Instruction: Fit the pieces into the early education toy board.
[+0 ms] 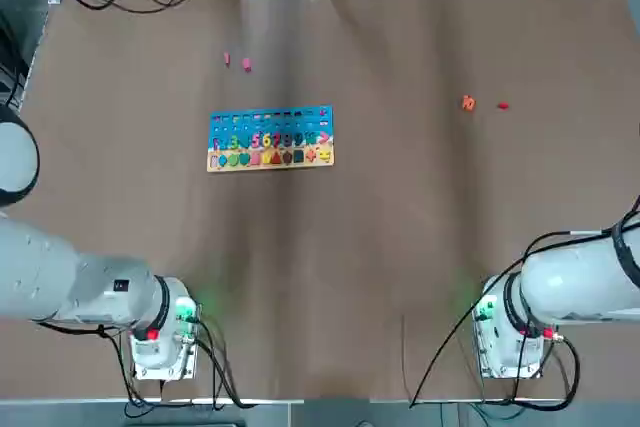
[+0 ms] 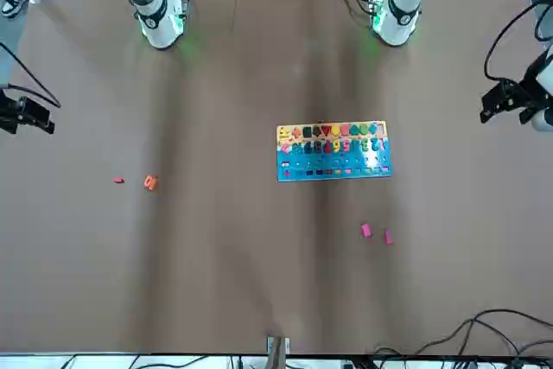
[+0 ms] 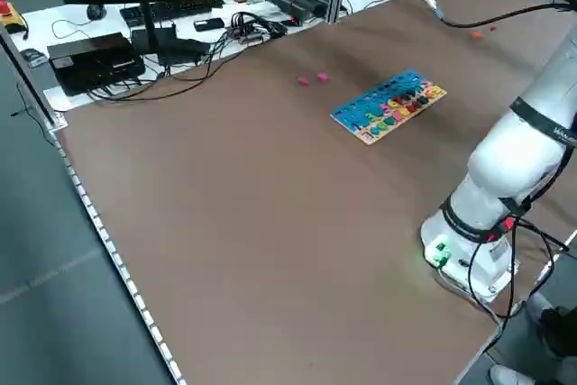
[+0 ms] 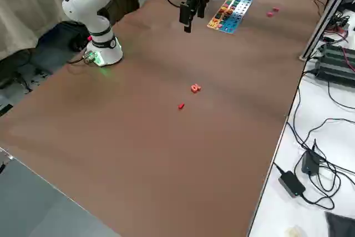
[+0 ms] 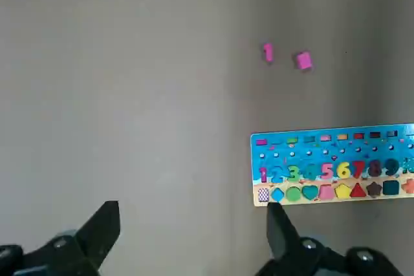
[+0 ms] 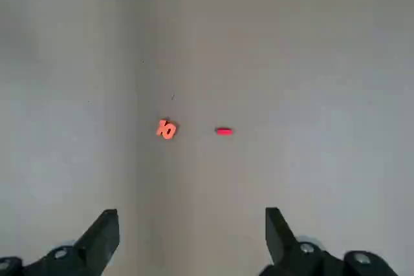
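Listing: toy board [image 1: 270,138] mid-table; pink pieces [image 1: 246,64] beyond it, orange piece [image 1: 467,102] and red piece [image 1: 502,104] well apart rightward. We hold nothing, left gripper [image 5: 193,231] and right gripper [image 6: 191,234] wide open. Risk: tiny pieces slipping from fingers.

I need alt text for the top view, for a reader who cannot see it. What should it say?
A colourful toy board lies left of centre on a brown table. Two pink pieces lie beyond it, while an orange piece and a red piece lie far to its right. Both robot arms sit at the bottom edge, away from everything.
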Robot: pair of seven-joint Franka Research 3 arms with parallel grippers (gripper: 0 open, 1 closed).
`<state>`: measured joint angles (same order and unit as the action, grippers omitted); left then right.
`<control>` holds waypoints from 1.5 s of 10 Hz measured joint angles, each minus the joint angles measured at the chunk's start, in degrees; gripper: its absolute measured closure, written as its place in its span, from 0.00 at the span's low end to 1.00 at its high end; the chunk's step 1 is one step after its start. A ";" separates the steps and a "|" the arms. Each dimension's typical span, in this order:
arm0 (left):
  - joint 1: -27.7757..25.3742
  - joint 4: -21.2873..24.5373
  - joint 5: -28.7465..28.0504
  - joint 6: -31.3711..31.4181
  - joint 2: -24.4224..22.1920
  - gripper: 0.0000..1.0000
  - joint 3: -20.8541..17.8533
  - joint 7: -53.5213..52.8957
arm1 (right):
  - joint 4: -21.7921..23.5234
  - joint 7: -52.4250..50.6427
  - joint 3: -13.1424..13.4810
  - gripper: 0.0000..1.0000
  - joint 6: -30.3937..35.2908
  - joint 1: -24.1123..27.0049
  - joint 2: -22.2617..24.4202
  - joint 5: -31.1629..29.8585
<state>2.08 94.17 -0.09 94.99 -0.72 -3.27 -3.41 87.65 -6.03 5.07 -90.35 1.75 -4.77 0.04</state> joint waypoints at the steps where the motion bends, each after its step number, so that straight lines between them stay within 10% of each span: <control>1: 0.00 0.02 0.00 0.00 0.00 0.00 0.00 -0.06 | 0.00 0.00 0.02 0.00 0.03 0.01 0.00 0.00; 7: 0.42 0.38 0.01 -0.52 0.88 0.03 0.04 -0.08 | 0.52 -0.09 0.14 0.00 -1.02 0.12 -0.56 -0.01; 13: 0.28 13.22 0.01 6.78 0.37 0.88 -0.13 0.05 | 6.74 -0.69 0.07 0.00 -10.13 1.32 -4.27 2.56; 15: 0.17 22.83 0.00 15.12 -1.47 0.94 -0.19 0.06 | 6.96 -1.18 0.01 0.00 -13.97 1.32 -8.95 5.41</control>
<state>2.25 117.00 -0.08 110.11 -2.19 -3.46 -3.35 94.61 -7.21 5.08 -104.32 3.07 -13.72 5.45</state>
